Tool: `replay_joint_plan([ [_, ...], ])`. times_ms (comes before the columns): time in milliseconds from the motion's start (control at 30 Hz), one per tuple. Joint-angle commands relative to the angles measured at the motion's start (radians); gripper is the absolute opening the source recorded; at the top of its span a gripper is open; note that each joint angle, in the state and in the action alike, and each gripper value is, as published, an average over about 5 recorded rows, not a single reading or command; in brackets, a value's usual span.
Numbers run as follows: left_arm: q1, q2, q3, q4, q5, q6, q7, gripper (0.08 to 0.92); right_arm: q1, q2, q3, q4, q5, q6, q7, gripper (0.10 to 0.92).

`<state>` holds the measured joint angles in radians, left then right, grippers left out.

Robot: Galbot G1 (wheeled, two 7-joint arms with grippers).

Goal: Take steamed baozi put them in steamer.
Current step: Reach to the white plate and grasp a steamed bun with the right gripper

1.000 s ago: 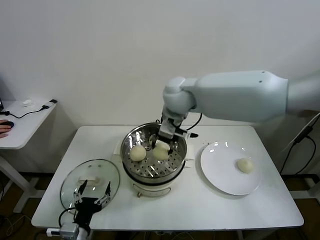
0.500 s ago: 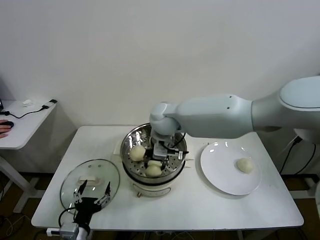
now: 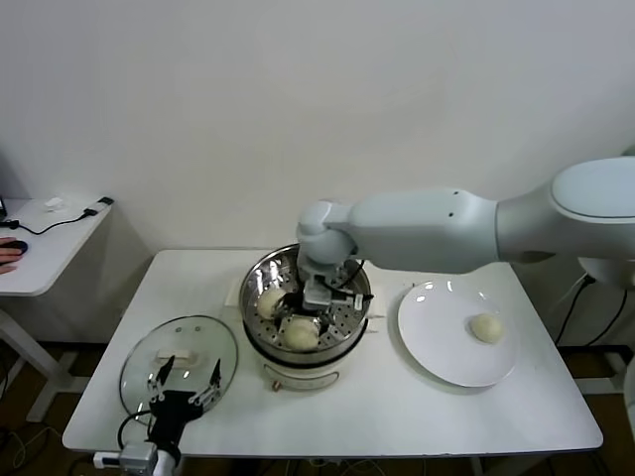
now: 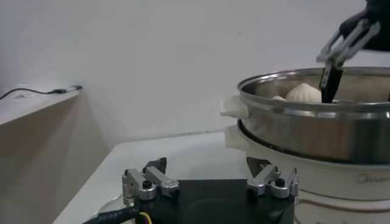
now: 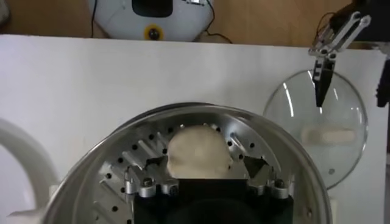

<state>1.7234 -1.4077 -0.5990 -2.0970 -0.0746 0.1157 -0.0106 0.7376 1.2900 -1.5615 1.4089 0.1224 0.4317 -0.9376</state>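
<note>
Steamer [image 4: 317, 131] cut off at the edge — bun [image 4: 303, 93] half hidden.

Even, bright indoor light filled the scene, perhaps from overhead. Glare streaked the steamer [image 3: 306, 297] rim, with small highlights on the plate [image 3: 458, 332] beside it. Shadows under the steamer were soft; wrist views looked slightly blurred.

glass lid [image 3: 179, 359]: flat on white table [image 3: 397, 416] | white plate [image 3: 442, 347]: right side | side desk [image 3: 45, 253]: far left

A white table [image 3: 397, 407] carries the steamer [image 3: 304, 349], a white plate [image 3: 442, 347] and a glass lid [image 3: 179, 359].
</note>
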Motion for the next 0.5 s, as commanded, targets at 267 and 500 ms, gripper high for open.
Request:
replay_joint_plan([
  [267,-0.004,-0.005,0.008,-0.004,0.003,-0.001,0.000,0.823,0.397,-0.354,-0.325,-0.128,0.499,-0.285,-0.133,0.823],
  [500,-0.011,-0.001,0.007,-0.002,-0.001,-0.001,0.001,0.823,0.322,-0.596,-0.434,-0.107,0.402,-0.485,-0.134,0.823],
])
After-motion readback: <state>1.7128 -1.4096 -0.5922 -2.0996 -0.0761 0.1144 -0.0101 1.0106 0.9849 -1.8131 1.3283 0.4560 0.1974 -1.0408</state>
